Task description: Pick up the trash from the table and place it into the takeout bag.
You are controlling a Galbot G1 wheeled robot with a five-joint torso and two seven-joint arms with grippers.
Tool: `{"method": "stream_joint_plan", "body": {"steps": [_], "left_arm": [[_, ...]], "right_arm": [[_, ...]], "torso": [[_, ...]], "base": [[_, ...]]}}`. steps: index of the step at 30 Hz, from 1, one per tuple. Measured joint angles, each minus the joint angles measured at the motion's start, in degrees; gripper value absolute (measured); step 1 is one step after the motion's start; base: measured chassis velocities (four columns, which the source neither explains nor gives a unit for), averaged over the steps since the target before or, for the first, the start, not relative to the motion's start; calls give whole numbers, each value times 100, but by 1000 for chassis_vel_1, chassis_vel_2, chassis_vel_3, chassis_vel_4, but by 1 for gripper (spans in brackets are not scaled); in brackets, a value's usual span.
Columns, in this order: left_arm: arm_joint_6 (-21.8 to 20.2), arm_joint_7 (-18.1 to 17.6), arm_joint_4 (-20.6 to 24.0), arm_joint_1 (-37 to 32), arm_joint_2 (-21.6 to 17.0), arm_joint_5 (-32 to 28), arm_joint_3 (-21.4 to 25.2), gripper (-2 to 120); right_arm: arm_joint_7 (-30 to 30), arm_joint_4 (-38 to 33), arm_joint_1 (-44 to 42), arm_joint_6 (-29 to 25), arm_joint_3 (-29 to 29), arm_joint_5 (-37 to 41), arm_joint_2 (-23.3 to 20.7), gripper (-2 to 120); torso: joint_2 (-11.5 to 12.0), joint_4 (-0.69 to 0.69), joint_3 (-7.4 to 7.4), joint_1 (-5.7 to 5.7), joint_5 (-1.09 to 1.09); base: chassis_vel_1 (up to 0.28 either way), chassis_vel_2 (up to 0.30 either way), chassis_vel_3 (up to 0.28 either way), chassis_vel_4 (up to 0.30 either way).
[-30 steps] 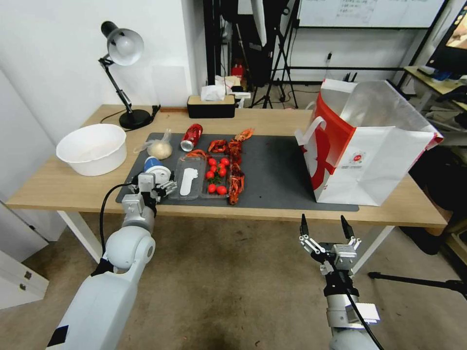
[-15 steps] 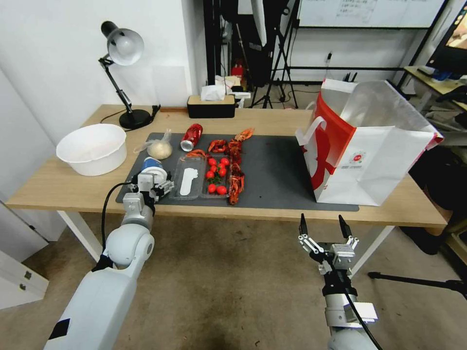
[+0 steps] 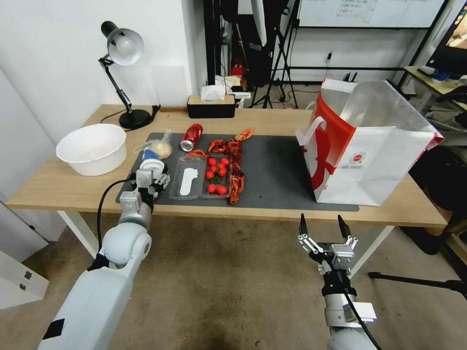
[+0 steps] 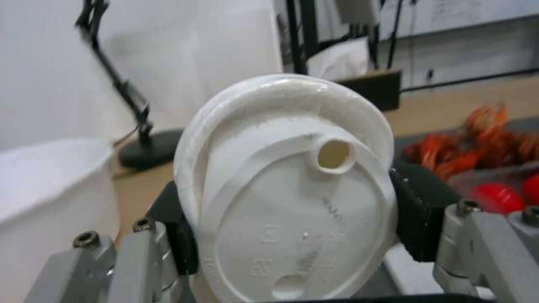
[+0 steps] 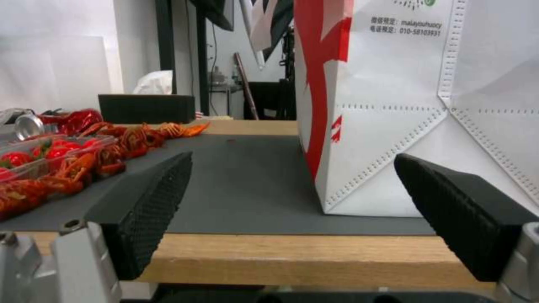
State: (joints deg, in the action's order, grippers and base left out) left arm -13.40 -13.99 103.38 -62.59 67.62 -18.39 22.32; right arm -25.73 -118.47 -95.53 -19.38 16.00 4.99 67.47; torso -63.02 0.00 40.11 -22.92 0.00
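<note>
Trash remains on the table (image 3: pixel 272 124), left end effector (image 3: pixel 154 178) clamped on the blue cup (image 3: pixel 151 155), right end effector (image 3: pixel 324 227) spread idle.

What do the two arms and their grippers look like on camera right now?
Both arms are smooth white shells with rounded joints and a black cable along each wrist. The left gripper and right gripper have silver metal linkages with screws, ending in black textured pads.

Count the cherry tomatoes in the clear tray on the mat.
8 cherry tomatoes show in the clear tray's right compartment: six toward the far end, two nearer the table's front edge. Crayfish shells alongside may hide others.
</note>
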Motion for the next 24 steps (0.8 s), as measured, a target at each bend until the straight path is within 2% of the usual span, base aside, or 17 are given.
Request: {"method": "stream_joint_plan", "body": {"steps": [3,4,7,8,10,11,13,15,16,20,21,23,24], "left_arm": [[386,268,138,146,-292,-164,-165,64],[386,268,138,146,-292,-164,-165,64],[692,616,279,619,-749,-511,-495,63],[692,616,279,619,-749,-511,-495,63],[845,862,394,1257,-1233,-1198,-951,63],[845,862,394,1257,-1233,-1198,-951,63],[1020,1148,422,1918,-1680,-1886,-1531,63],[1228,1455,332,2583,-1916,-2329,-2214,63],[1228,1455,332,2583,-1916,-2329,-2214,63],[1331,1603,210,3836,-1805,-3035,-3325,63],[1331,1603,210,3836,-1805,-3035,-3325,63],[1329,1612,44,4430,-1528,-3250,-3818,63],[1329,1612,44,4430,-1528,-3250,-3818,63]], "right_arm": [[0,0,8,0,0,0,-2,92],[0,0,8,0,0,0,-2,92],[-9,-10,5,0,9,0,2,92],[-9,-10,5,0,9,0,2,92],[-21,-21,13,0,33,0,2,92],[-21,-21,13,0,33,0,2,92],[-30,-34,29,0,50,0,-6,92],[-38,-36,37,0,64,0,-14,92],[-38,-36,37,0,64,0,-14,92],[-49,-51,60,0,89,0,-44,92],[-49,-51,60,0,89,0,-44,92],[-60,-55,75,1,108,0,-67,92],[-60,-55,75,1,108,0,-67,92]], "torso": [[0,0,0,0,0],[0,0,0,0,0],[0,0,0,0,-1],[0,0,0,0,-1],[0,-1,0,0,0],[0,-1,0,0,0],[0,1,0,0,0],[0,1,0,0,1],[0,1,0,0,1],[0,-1,-1,0,3],[0,-1,-1,0,3],[0,-1,0,0,0],[0,-1,0,0,0]], "base": [[0,0,0,0],[0,0,0,0],[0,0,0,0],[0,0,0,0],[0,0,0,0],[0,0,0,0],[0,0,0,0],[0,0,0,0],[0,0,0,0],[0,0,0,0],[0,0,0,0],[0,0,0,0],[0,0,0,0]]}}
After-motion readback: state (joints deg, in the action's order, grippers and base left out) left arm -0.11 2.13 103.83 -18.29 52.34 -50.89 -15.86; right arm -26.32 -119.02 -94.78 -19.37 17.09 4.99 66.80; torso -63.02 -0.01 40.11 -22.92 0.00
